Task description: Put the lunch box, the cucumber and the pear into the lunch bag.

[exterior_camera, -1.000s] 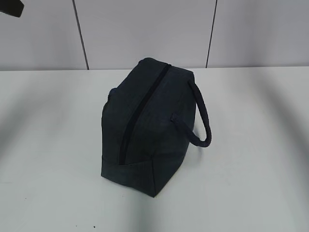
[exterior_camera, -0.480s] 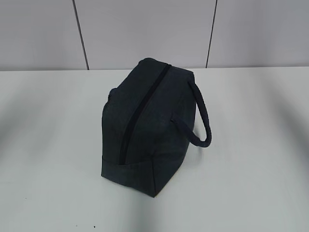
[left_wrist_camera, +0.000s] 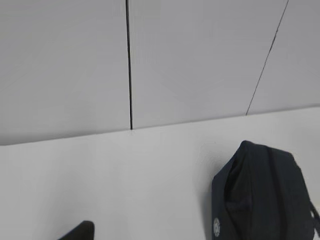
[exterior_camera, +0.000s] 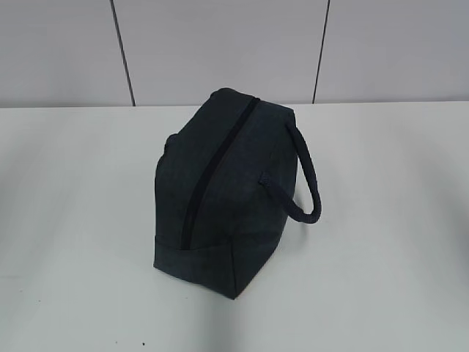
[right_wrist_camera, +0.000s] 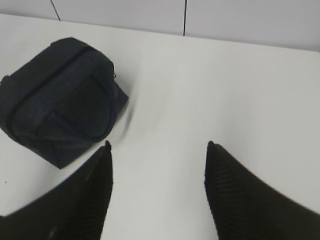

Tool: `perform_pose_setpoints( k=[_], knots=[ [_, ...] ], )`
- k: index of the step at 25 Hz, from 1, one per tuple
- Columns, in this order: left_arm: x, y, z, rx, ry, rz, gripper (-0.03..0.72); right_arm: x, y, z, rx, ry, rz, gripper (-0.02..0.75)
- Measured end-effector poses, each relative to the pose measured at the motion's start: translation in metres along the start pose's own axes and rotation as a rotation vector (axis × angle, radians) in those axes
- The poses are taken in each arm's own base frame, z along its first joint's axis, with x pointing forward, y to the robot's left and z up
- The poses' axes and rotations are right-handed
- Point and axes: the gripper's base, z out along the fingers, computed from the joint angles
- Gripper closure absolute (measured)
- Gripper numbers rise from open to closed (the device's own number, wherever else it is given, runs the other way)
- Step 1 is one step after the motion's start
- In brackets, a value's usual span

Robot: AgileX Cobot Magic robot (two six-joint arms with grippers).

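Note:
The dark navy lunch bag (exterior_camera: 220, 198) stands on the white table, its black zip (exterior_camera: 220, 158) running shut along the top and one loop handle (exterior_camera: 308, 180) hanging off its right side. The lunch box, the cucumber and the pear are out of view. Neither gripper shows in the exterior view. My right gripper (right_wrist_camera: 157, 145) hovers open above bare table, nothing between its fingers, with the lunch bag (right_wrist_camera: 55, 100) to its upper left. In the left wrist view only one dark fingertip (left_wrist_camera: 82, 231) shows at the bottom edge, far left of the lunch bag (left_wrist_camera: 260, 195).
The white table (exterior_camera: 381, 257) stretches wide on both sides of the bag. A grey panelled wall (exterior_camera: 220, 44) closes off its far edge.
A dark piece of the left arm at the top left corner of the exterior view has gone out of frame. The bag has not moved.

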Motion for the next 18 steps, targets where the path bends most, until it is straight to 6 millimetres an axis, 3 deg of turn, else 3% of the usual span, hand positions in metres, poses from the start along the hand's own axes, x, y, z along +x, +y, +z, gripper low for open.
perform_pose_setpoints(
  k=[5, 9, 12, 18],
  knots=[
    [0.021, -0.009, -0.053, -0.001, -0.142, -0.021, 0.177, 0.059, 0.008, 0.000, 0.004, 0.045, 0.017, 0.275],
    [0.041, -0.014, -0.078, -0.002, -0.211, -0.025, 0.180, 0.097, 0.010, -0.001, 0.048, 0.057, 0.036, 0.276],
    [0.064, -0.016, -0.075, 0.008, -0.189, -0.033, 0.180, 0.120, 0.010, -0.004, 0.095, 0.044, 0.023, 0.285],
    [0.123, -0.019, -0.036, 0.049, -0.036, -0.072, 0.180, 0.158, 0.008, -0.015, 0.204, -0.010, -0.014, 0.298]
  ],
)
